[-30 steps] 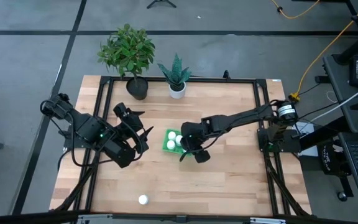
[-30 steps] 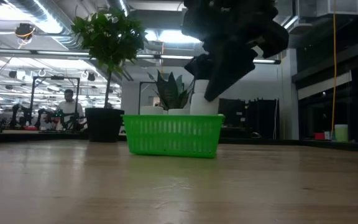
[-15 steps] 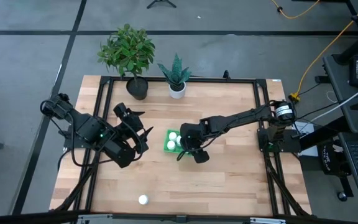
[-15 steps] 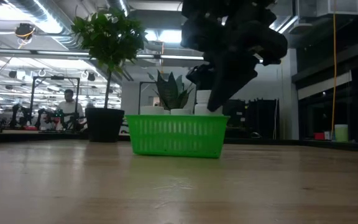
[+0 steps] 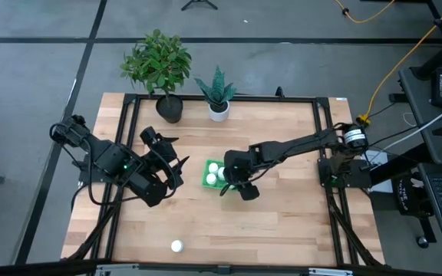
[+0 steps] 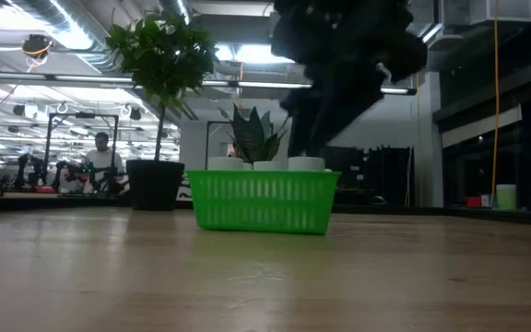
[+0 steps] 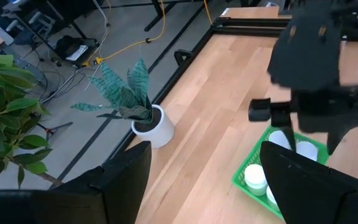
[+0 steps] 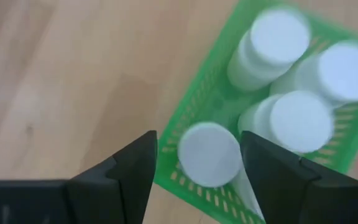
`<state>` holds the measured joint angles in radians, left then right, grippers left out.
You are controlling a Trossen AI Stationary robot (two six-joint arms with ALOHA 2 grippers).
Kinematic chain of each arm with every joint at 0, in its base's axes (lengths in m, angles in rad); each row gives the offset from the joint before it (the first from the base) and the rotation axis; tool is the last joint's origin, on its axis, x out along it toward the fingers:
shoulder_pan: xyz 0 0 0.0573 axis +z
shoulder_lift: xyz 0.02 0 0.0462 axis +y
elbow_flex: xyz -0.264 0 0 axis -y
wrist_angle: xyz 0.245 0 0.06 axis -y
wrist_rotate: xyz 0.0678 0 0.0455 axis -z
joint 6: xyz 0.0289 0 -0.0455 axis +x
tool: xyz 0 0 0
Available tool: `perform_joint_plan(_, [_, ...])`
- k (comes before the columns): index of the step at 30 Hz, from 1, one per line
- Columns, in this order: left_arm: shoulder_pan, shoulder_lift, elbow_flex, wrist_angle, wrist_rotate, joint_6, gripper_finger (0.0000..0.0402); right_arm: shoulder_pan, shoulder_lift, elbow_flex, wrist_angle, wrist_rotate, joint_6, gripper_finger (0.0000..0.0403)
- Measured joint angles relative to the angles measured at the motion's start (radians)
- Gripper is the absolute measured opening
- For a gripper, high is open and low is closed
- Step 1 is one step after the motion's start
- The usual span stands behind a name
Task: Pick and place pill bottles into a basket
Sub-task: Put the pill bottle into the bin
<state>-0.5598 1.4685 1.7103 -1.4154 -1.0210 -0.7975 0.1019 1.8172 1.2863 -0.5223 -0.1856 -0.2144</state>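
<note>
The green basket (image 5: 206, 175) stands mid-table and holds several white pill bottles (image 8: 300, 121). My right gripper (image 8: 197, 165) hangs over the basket's near right corner, open. Its fingers stand on either side of one upright bottle (image 8: 210, 152) that rests on its base in that corner (image 6: 307, 164). One more bottle (image 5: 176, 246) stands alone near the table's near edge. My left gripper (image 5: 166, 170) hovers left of the basket, open and empty (image 7: 207, 180). My right gripper comes from above with a finger on each side of the corner bottle's cap (image 8: 188, 146). A gap shows beside one finger (image 8: 132, 171). I cannot tell whether the other finger (image 8: 272, 171) touches the bottle. The bottle stands in the basket.
A leafy plant in a dark pot (image 5: 158, 65) and a spiky plant in a white pot (image 5: 218, 96) stand at the table's far edge. A black frame (image 5: 317, 138) borders the table. A person (image 6: 102, 157) is far off in the room.
My right gripper has opened wider over the basket. The bottle, held above the rim a second ago, now stands inside with only its cap above the rim. In the low view the basket has shifted a little sideways.
</note>
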Motion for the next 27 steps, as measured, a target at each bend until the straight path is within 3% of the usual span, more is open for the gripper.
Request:
perform_joint_plan(5, [0.0, 0.0, 0.0, -0.002, 0.0, 0.029, 0.0294, 0.024, -0.084, 0.057, -0.017, 0.038, -0.045, 0.0233])
perform_joint_plan(14, [0.0, -0.001, 0.0, -0.028, 0.064, 0.172, 0.0294, 0.032, -0.352, 0.105, -0.05, 0.392, -0.053, 0.0233])
perform_joint_plan(21, [0.0, 0.007, 0.0, -0.089, 0.144, 0.114, 0.0295, 0.088, -0.647, -0.051, -0.045, 0.612, 0.075, 0.0233])
perform_joint_plan(27, [0.016, 0.014, -0.072, -0.043, 0.23, 0.076, 0.0312, 0.189, -0.904, -0.261, 0.026, 0.663, 0.18, 0.0233])
